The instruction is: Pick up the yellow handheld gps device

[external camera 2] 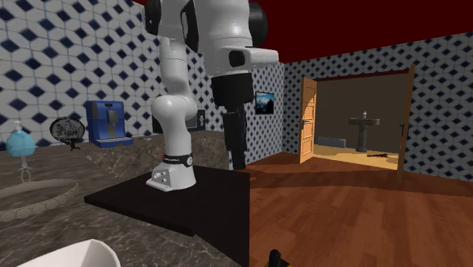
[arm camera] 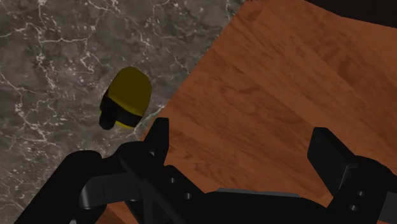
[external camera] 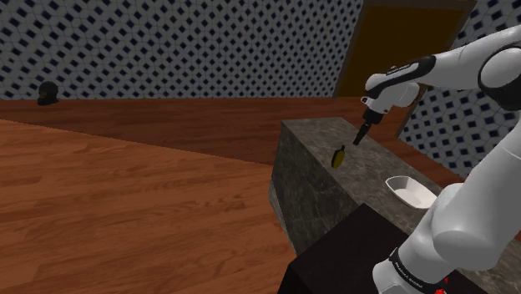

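The yellow handheld GPS device [external camera: 340,156] lies on the dark marble counter [external camera: 317,179], close to the counter's edge at the shoulder view's left. It has a rounded yellow body [arm camera: 132,94] with a black band and a black stub at one end. My black gripper [external camera: 362,134] hangs just above it and a little to the shoulder view's right, pointing down. In the wrist view my gripper [arm camera: 245,145] is open with nothing between its fingers. The device lies beyond and outside the left finger [arm camera: 159,135]. The gap between the fingers looks down past the counter's edge onto the wooden floor.
A white bowl [external camera: 410,191] sits on the counter between the device and the black stand [external camera: 351,259]. Wooden floor [external camera: 125,200] lies below the counter's edge. In the second exterior view a blue coffee machine [external camera 2: 106,121], a soap dispenser [external camera 2: 19,142] and a sink [external camera 2: 34,199] stand behind the arm's base.
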Controlling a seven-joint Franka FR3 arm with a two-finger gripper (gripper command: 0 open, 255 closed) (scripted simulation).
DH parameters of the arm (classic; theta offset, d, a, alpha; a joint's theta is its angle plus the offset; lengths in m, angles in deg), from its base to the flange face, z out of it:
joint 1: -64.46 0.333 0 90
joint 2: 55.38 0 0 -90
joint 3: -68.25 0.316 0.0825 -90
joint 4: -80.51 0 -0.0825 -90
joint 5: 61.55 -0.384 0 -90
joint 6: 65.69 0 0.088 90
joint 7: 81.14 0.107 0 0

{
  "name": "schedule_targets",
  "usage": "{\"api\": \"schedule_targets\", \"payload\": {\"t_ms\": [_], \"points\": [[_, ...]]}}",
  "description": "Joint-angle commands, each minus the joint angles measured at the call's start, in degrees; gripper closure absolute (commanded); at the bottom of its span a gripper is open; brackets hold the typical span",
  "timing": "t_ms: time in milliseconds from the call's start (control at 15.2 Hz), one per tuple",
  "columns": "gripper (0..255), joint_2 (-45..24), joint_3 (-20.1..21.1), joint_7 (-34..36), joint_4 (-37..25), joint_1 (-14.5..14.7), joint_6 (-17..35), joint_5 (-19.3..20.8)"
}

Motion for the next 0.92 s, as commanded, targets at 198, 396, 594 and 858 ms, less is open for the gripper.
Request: {"api": "schedule_targets", "payload": {"t_ms": [198, 396, 594, 858], "points": [[0, -17.84, 0.80, -17.81, -10.09, -5.25, -2.66, -18.21], [0, -26.58, 4.64, -24.26, -17.35, -11.33, -5.43, -25.07], [0, -34.40, 8.40, -28.49, -25.37, -17.06, -8.28, -29.78], [0, -38.99, 10.70, -30.50, -29.49, -20.08, -8.82, -32.18]]}}
